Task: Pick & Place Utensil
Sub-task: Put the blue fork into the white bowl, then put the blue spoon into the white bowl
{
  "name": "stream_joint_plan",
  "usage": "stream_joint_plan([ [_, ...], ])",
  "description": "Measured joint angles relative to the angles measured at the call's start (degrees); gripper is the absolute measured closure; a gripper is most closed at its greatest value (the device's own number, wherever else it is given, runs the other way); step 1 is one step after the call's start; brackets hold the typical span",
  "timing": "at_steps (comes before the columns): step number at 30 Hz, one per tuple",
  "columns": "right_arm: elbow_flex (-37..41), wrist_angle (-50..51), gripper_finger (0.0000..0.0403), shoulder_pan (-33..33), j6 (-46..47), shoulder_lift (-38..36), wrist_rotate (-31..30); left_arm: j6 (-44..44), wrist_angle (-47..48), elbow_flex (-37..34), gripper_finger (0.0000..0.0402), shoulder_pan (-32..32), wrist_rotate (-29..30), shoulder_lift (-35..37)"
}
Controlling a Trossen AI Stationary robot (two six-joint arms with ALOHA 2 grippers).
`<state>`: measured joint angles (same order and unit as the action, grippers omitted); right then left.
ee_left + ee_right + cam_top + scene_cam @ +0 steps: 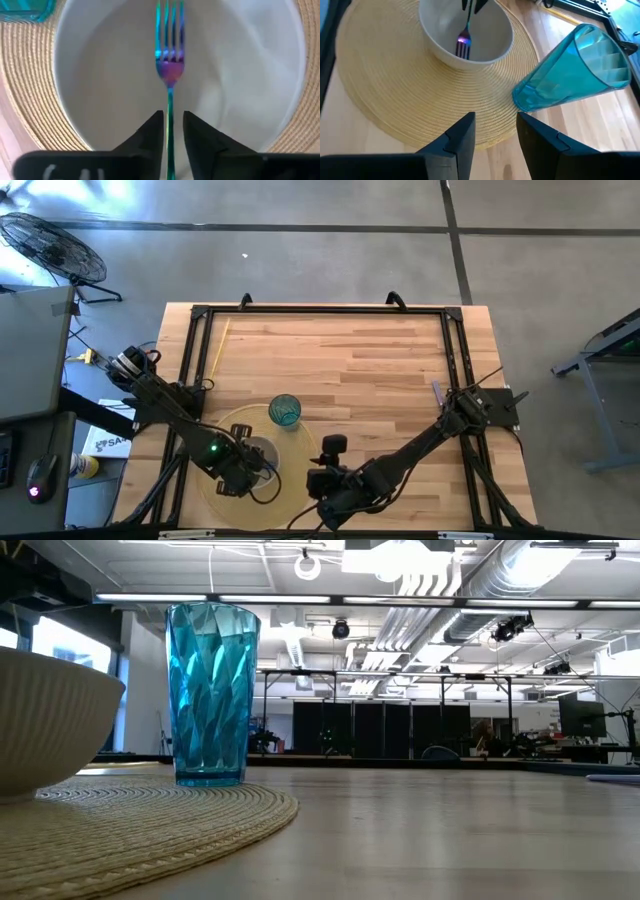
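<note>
**Fork released in bowl by left gripper; withdrawal pending**

Item 1, utensil. The iridescent blue-purple metal fork (169,70) rests tines-forward in the white round ceramic bowl (100,85). In the right wrist view the fork (463,42) stands steeply inside the bowl (490,47), tines low near its inner wall.

Item 2, left gripper (170,132). Its 2 dark fingers (150,135) are slightly open around the fork's thin handle, 1 on each side, with more than the handle's width between them. It is positioned directly above the bowl.

Item 3, step in hand. Judged to be placement of the fork into the bowl. Recommended practice: lower until the tines rest on the bowl floor, then part the fingers only slightly so the handle settles against the rim instead of tipping out, and withdraw straight up, clear of the handle.

Item 4, surroundings. The bowl sits on the round woven straw placemat (395,95); the faceted translucent blue plastic tumbler (285,410) stands upright at the mat's edge, near the bowl but apart from it.

Item 5, right gripper (495,132). Waiting just beside the mat, fingers apart, holding nothing.
</note>
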<state>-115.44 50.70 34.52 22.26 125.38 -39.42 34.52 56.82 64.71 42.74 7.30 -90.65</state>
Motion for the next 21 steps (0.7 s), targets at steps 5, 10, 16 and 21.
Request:
stream_joint_plan([
  [5,0.0,-1.1,0.0265,0.0,-0.6,0.0,0.6,-0.2,0.0,0.0,0.0308,0.0,-0.5,0.0],
  [10,0.0,-1.3,0.0265,0.0,-0.8,0.0,0.6,-0.2,0.1,0.0,0.0305,0.0,-1.1,0.0],
  [16,0.0,-0.8,0.0265,-0.1,-1.0,0.0,2.0,-0.9,1.5,3.6,0.0305,0.3,-1.7,0.2],
  [21,0.0,3.3,0.0265,0.0,-2.1,0.0,2.6,-3.8,5.4,6.6,0.0305,3.9,4.7,2.0],
])
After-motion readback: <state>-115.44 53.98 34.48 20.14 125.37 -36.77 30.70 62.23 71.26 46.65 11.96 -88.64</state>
